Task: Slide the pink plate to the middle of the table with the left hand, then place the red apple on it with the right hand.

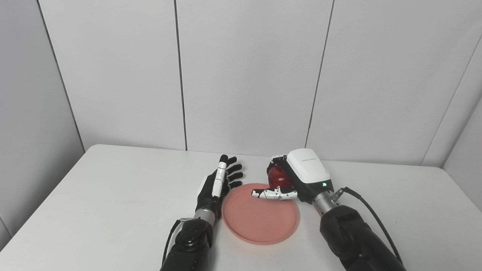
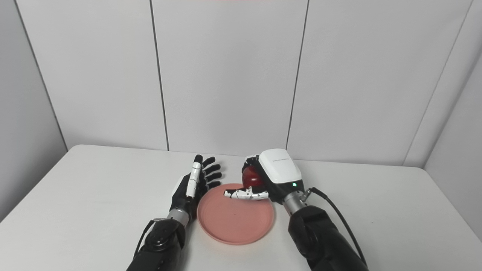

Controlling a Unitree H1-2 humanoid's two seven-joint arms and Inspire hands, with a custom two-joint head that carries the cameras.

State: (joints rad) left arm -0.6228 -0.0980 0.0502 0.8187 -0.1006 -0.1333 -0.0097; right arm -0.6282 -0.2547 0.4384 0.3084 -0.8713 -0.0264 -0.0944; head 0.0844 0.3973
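Two hands are over the white table. The right hand has its fingers closed around the red apple and holds it above the far edge of the pink plate, with the thumb stretched out over the rim. The plate lies near the middle of the table, at the front. The left hand is beside the plate's left edge, fingers spread apart, holding nothing.

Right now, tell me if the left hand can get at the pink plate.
Probably yes: the left hand is open beside the pink plate's left rim, nothing between them; the right hand holds the red apple over its far edge.
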